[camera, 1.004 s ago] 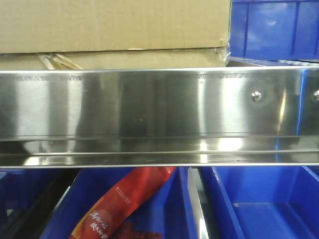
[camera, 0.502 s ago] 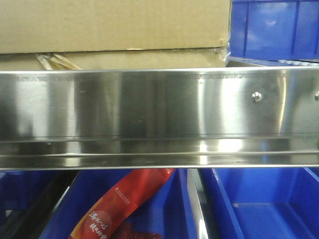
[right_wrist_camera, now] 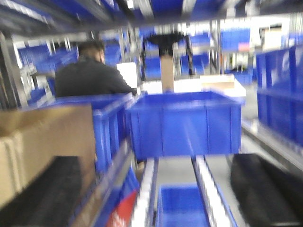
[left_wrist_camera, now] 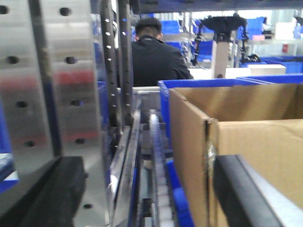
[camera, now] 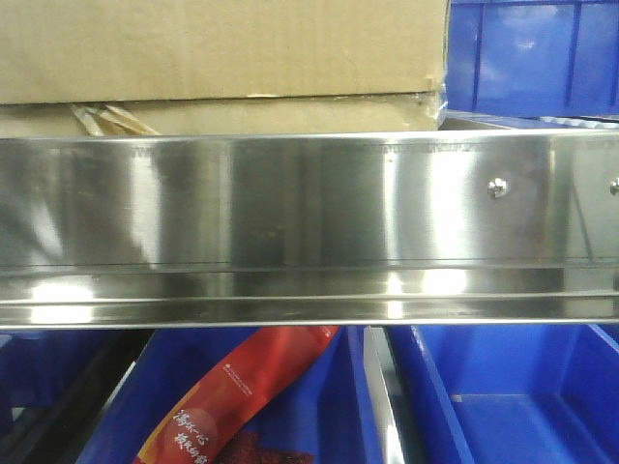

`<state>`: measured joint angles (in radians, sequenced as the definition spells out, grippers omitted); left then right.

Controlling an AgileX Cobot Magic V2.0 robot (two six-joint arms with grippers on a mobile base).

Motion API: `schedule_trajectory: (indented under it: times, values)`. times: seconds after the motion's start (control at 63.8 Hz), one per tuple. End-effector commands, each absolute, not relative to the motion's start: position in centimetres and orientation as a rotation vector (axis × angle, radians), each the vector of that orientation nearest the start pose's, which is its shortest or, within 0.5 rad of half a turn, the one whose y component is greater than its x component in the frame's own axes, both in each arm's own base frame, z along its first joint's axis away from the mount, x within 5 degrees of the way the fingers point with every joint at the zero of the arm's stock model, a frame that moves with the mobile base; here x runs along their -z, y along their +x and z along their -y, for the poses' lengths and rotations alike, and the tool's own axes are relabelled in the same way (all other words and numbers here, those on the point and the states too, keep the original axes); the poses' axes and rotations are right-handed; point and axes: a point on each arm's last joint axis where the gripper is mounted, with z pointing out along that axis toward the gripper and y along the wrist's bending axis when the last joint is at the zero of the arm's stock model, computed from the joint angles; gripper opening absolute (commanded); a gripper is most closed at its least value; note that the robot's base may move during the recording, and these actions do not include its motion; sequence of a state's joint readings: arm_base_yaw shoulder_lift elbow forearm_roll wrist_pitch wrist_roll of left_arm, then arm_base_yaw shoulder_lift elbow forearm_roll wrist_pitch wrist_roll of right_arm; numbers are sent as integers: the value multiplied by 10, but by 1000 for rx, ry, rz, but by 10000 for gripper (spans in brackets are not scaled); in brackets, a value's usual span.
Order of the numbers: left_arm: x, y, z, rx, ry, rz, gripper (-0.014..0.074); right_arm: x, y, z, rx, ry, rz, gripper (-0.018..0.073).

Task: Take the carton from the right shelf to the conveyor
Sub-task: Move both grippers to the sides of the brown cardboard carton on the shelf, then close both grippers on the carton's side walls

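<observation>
Although reflections on the right shelf (camera: pixel 290 203) have shifted, the carton (camera: pixel 222 48) sits unmoved. The left gripper (left_wrist_camera: pixel 147 189) gapes empty, carton just beside its right finger. The right gripper (right_wrist_camera: pixel 156 194), equally spread and empty, has it by its left finger. I judge the lift not begun.

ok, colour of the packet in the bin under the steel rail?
Red packet with white lettering; the front-facing view shows it best.
</observation>
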<state>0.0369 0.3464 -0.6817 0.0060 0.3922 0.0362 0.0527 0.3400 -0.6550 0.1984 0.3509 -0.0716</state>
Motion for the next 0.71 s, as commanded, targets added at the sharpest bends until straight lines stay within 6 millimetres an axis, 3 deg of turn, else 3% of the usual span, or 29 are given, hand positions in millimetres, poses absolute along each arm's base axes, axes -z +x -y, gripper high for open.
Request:
schedule_trajectory:
  times: [0.0, 0.204, 0.314, 0.517, 0.69]
  values:
    - [-391, 60, 0, -31, 35, -1526, 496, -380, 65, -10, -178, -15, -1517, 570]
    - [-412, 76, 13, 100, 173, -1607, 496, -397, 75, -19, -265, -104, -1567, 570]
    - [-424, 97, 24, 149, 247, -1709, 496, -420, 85, -29, -340, -183, -1565, 570]
    - [-453, 137, 39, 169, 294, -1830, 496, -463, 120, -66, -477, -378, -1685, 570]
    - [-483, 170, 48, 205, 218, -1963, 496, -490, 162, -101, -501, -508, -1859, 570]
